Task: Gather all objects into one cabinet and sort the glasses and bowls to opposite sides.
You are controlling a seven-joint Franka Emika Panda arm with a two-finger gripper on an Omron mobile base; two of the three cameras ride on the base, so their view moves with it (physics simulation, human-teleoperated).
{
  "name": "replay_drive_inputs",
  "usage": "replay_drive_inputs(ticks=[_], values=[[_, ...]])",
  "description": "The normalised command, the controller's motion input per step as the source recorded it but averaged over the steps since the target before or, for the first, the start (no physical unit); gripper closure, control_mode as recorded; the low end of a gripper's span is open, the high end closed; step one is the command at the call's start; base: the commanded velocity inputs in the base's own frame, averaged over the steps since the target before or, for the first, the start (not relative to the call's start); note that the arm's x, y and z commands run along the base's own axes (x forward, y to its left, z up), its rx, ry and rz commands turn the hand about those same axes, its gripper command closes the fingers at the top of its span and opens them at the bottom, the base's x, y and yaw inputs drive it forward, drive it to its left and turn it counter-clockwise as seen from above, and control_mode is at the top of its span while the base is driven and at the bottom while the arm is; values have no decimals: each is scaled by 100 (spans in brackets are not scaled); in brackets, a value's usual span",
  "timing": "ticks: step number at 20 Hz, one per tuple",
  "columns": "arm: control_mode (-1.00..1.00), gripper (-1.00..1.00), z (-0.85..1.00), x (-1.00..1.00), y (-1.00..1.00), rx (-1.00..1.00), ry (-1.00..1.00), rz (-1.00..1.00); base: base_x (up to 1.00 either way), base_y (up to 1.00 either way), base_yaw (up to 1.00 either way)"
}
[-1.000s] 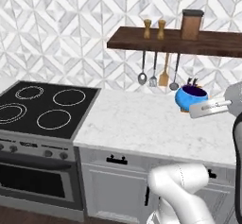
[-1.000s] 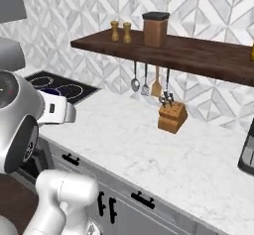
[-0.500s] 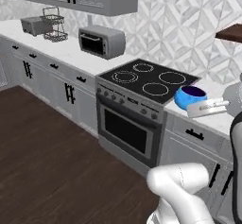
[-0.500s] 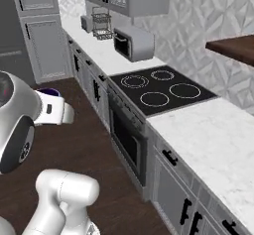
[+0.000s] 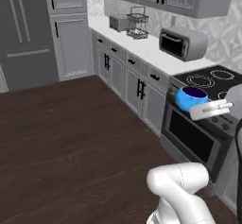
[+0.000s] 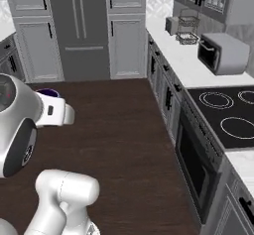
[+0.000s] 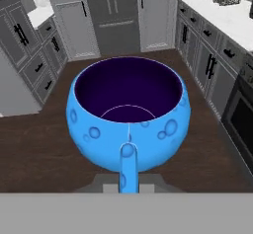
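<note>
Blue mug [image 7: 129, 115]: upright, handle toward the gripper [image 5: 210, 109], which grips it by that handle, carried above the floor.

Squat blue mug [image 7: 129, 123] — upright, apparently held aloft

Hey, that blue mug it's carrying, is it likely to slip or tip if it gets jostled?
The blue mug looks glossy and rounded, so it is probably slippery. It seems held by its narrow handle alone, so it might pivot. It looks empty, so likely light, and its squat shape should sit stably once set down.
</note>
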Motion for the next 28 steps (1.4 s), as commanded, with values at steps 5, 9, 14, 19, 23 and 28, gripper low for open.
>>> replay_drive_inputs(ticks=[5, 9, 14, 19, 23, 28], values=[[100, 100, 0, 0, 0, 0, 0, 0, 100, 47, 28], [100, 100, 0, 0, 0, 0, 0, 0, 100, 69, 22], [100, 100, 0, 0, 0, 0, 0, 0, 100, 76, 23], [100, 100, 0, 0, 0, 0, 0, 0, 100, 74, 22], [100, 100, 0, 0, 0, 0, 0, 0, 100, 68, 21], [100, 100, 0, 0, 0, 0, 0, 0, 100, 64, 21]])
